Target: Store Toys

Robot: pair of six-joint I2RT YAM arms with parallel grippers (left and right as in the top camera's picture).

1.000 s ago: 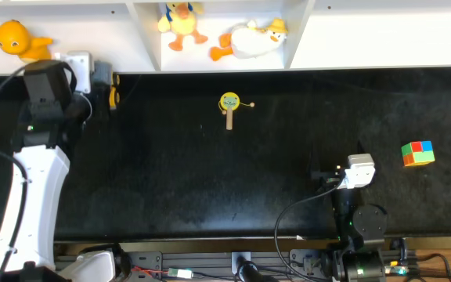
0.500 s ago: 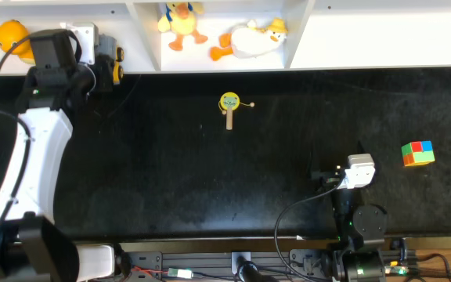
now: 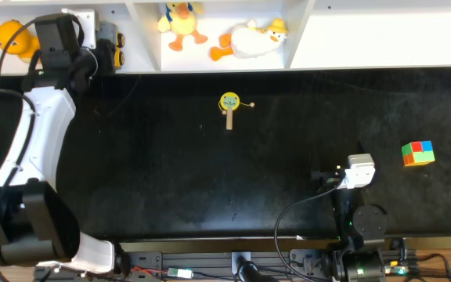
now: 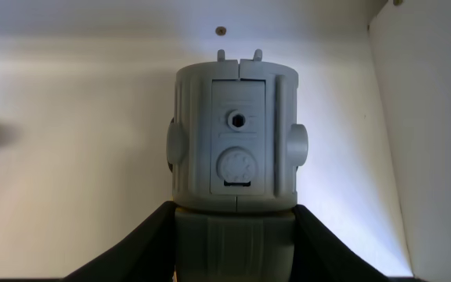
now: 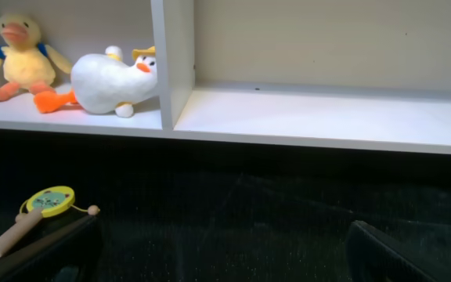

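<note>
Three toys are stored on the shelf: an orange duck in the left compartment, and a yellow duck plush and a white goose plush side by side in the middle one. A fourth, a grey toy vehicle with yellow wheels, is at the point of being stored. The left pincer is clenched on its lower end and holds it inside the left compartment, near the orange duck and close to the divider wall. Whether the vehicle rests on the shelf floor or hangs just above it cannot be told from these views, so I judge this step nearly finished but not complete: the toy has not been let go. Two toys lie out on the dark surface and are not yet stored. One is a small rattle drum with a wooden handle, in front of the middle compartment. The other is a coloured cube, well off to the right. The right pincer is low near its own base with its jaws spread wide and nothing between them, and the cube is the nearer of the two loose toys to it. The right compartment holds nothing, so there is room for what is left. By my count the task is a little past halfway, with one release and two full pick-and-place rounds to go.
</note>
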